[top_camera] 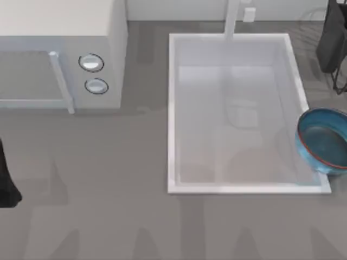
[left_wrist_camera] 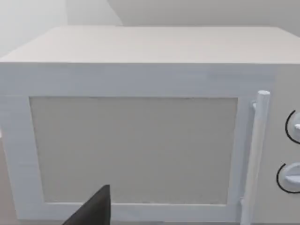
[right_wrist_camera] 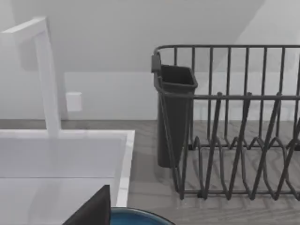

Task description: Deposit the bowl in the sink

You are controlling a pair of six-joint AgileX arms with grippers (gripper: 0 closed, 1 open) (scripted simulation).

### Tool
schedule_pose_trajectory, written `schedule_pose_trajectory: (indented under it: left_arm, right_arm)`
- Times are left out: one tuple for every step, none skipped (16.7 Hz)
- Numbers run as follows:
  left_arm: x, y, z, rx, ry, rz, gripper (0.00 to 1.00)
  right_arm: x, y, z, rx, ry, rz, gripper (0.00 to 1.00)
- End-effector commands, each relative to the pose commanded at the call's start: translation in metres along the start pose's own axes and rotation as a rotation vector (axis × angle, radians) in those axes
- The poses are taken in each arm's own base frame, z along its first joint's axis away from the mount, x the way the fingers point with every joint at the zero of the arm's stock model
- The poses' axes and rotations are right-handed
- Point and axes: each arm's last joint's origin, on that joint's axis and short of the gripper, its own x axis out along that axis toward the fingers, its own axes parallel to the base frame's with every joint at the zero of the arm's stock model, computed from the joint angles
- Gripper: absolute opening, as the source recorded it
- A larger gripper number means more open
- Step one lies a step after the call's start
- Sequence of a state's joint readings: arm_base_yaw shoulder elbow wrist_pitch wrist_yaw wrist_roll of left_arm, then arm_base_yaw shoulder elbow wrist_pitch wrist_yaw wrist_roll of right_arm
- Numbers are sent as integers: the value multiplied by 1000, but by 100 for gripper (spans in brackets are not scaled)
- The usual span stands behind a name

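Observation:
The blue bowl (top_camera: 323, 141), with a reddish-brown rim and teal inside, is at the top view's right edge. It is tilted and overlaps the right rim of the white sink (top_camera: 172, 108). In the right wrist view, the bowl's rim (right_wrist_camera: 136, 218) shows just under my right gripper (right_wrist_camera: 101, 211), which seems shut on the bowl. Beyond it are the sink rim (right_wrist_camera: 124, 164) and the faucet post (right_wrist_camera: 47, 79). My left arm (top_camera: 6, 181) rests at the table's left edge, facing the microwave.
A white microwave (top_camera: 59, 54) (left_wrist_camera: 140, 131) with two round knobs stands at the back left. A dark wire dish rack (right_wrist_camera: 234, 131) with a utensil cup (right_wrist_camera: 173, 112) (top_camera: 332, 38) stands at the back right, behind the bowl. Grey tabletop lies in front of the sink.

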State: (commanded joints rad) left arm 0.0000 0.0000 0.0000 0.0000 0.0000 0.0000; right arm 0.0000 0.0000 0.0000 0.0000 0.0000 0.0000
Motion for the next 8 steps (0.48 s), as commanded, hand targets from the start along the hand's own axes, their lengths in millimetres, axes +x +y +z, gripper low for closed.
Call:
schedule_pose_trajectory:
  left_arm:
    - [0, 0, 0, 0, 0, 0, 100]
    - [0, 0, 0, 0, 0, 0, 100]
    - [0, 0, 0, 0, 0, 0, 100]
    - [0, 0, 0, 0, 0, 0, 100]
    - [0, 0, 0, 0, 0, 0, 100]
    - [0, 0, 0, 0, 0, 0, 100]
    - [0, 0, 0, 0, 0, 0, 100]
    - [0, 0, 0, 0, 0, 0, 100]
  right_arm:
    - [0, 0, 0, 0, 0, 0, 100]
    - [0, 0, 0, 0, 0, 0, 100]
    - [0, 0, 2, -1, 8, 1, 100]
    - [0, 0, 6, -3, 25, 3, 100]
    - [0, 0, 11, -5, 50, 4, 100]
    - [1, 0, 19, -8, 83, 6, 100]
    - [3, 0, 28, -12, 123, 6, 100]
    - [5, -1, 39, -15, 173, 7, 100]
